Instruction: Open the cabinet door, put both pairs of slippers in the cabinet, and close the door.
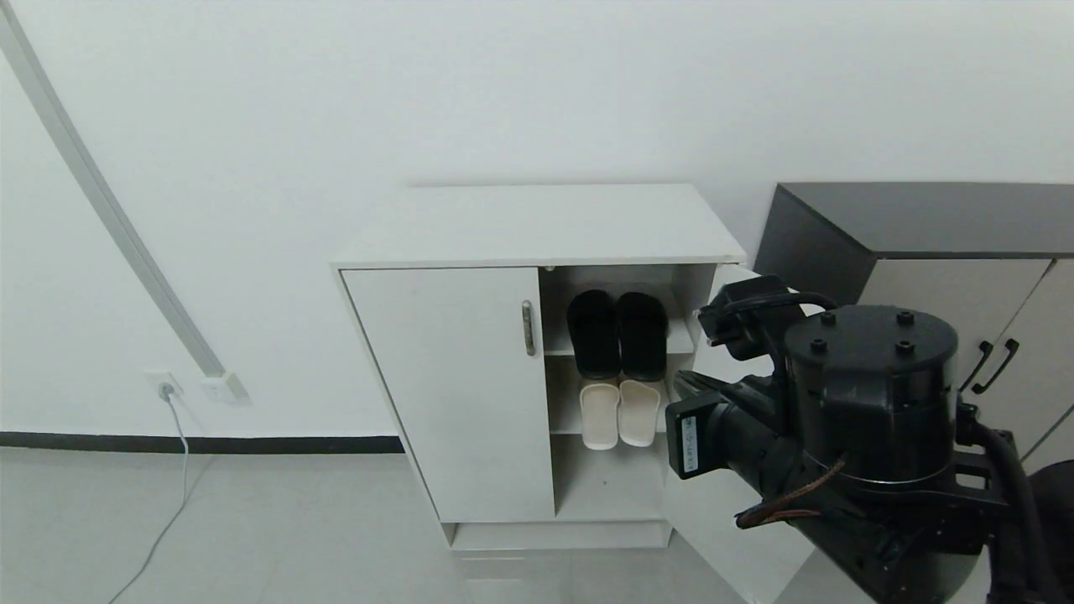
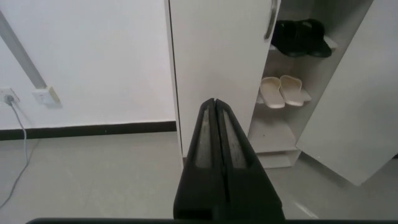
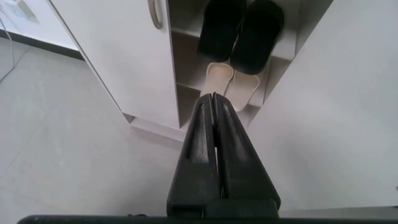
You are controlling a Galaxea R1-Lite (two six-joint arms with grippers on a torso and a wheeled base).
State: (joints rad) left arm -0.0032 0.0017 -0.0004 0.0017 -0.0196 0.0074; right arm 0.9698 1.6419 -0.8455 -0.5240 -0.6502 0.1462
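Beyond the closed jaws, both pairs rest inside the cabinet (image 1: 537, 226).
The right gripper (image 3: 213, 98) is shut, empty: cream slippers (image 3: 233, 82) straight ahead of its tips, black slippers (image 3: 239, 31) one shelf higher. The left gripper (image 2: 214, 102) is shut too.

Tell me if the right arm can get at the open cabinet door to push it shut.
Probably yes. The right gripper, shut, hangs beside the open door with nothing between them. The black slippers and white slippers lie inside the cabinet, seemingly clear of the door's swing.
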